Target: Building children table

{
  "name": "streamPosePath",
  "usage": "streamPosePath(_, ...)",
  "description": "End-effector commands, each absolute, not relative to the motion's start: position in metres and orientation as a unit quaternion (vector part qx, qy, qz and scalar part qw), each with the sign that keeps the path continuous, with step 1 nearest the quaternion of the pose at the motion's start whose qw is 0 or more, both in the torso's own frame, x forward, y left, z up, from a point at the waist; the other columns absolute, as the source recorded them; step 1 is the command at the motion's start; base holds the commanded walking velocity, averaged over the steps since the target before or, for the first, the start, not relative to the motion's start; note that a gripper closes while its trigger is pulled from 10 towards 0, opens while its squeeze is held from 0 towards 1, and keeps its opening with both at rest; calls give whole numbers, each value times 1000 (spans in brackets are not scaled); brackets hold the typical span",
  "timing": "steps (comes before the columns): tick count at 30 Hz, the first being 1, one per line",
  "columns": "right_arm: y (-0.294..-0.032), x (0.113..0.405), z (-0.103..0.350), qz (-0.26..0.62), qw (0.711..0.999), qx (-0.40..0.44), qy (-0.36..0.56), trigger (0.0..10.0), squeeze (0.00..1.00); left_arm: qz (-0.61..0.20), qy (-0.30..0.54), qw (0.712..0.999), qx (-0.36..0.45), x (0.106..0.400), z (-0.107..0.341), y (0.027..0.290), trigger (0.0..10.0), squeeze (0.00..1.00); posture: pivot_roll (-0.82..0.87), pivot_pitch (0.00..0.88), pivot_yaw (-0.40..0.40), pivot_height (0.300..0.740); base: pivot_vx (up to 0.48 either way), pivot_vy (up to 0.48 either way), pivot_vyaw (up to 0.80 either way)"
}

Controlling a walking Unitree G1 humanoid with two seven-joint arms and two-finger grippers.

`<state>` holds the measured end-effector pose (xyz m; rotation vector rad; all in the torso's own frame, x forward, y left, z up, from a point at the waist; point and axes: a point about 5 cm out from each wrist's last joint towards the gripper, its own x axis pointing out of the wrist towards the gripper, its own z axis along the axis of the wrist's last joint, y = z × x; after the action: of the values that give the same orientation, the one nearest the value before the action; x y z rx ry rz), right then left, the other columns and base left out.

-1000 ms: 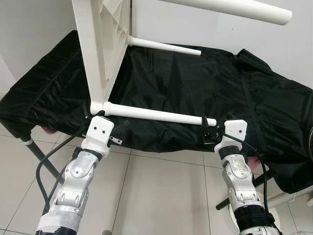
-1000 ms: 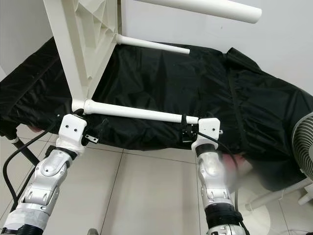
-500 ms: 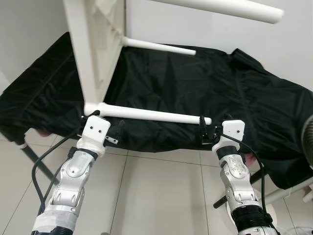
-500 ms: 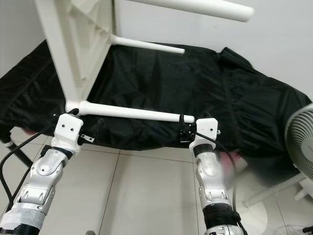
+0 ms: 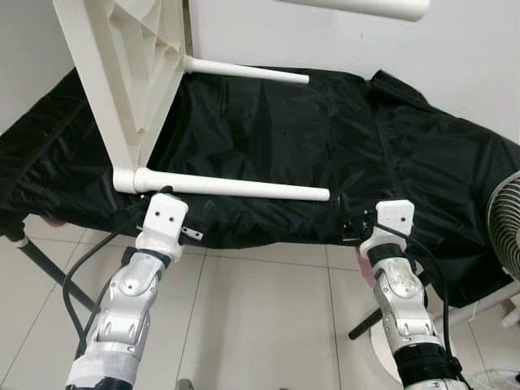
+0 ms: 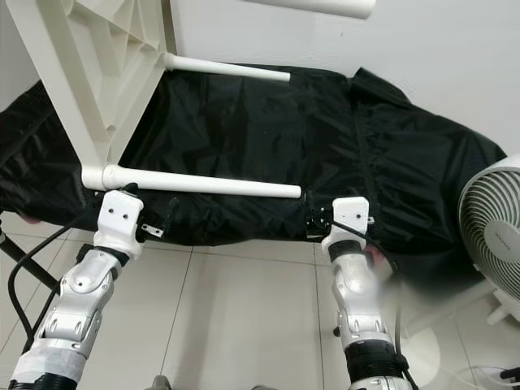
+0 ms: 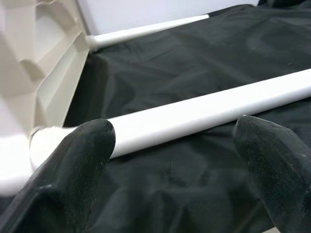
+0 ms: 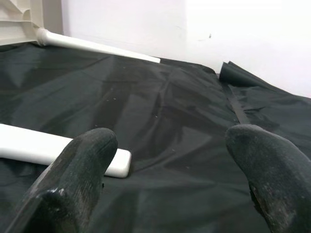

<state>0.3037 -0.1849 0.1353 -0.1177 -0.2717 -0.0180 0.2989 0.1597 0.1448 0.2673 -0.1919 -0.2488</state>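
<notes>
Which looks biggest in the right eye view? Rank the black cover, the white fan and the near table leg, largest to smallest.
1. black cover, spanning nearly the whole width.
2. near table leg, long but thin.
3. white fan, cut off by the frame edge, so its rank against the leg is unsure.

Bright, even indoor light, soft and without hard shadows. The white table [image 5: 122,73] and wall [image 8: 146,24] run near overexposed, washing out detail. The black cloth [image 5: 325,138] shows faint sheen on its folds. Beside the right arm [image 6: 357,301] the floor looks smeared. In the wrist views the fingers [image 7: 73,170] are soft, out of focus.
</notes>
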Motion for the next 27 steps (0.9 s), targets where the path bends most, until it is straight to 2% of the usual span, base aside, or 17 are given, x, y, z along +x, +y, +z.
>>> streamPosePath(1,-187,304,134,-14,990,-57,-128,10000,0,-98,-84,984,120,299,141,163,10000,0,18,104,-78,740,0,0,0)
streamPosePath(12,-185,305,135,-13,990,-55,-128,10000,0,-91,-77,988,103,300,140,166,10000,0,18,111,-78,740,0,0,0)
streamPosePath(18,-184,306,135,-15,990,-54,-128,10000,0,-91,-79,987,107,300,141,167,10000,0,21,113,-73,740,0,318,0)
streamPosePath(27,-185,304,133,-19,990,-52,-126,10000,0,-99,-84,984,125,299,143,164,10000,0,19,117,-67,740,0,0,0)
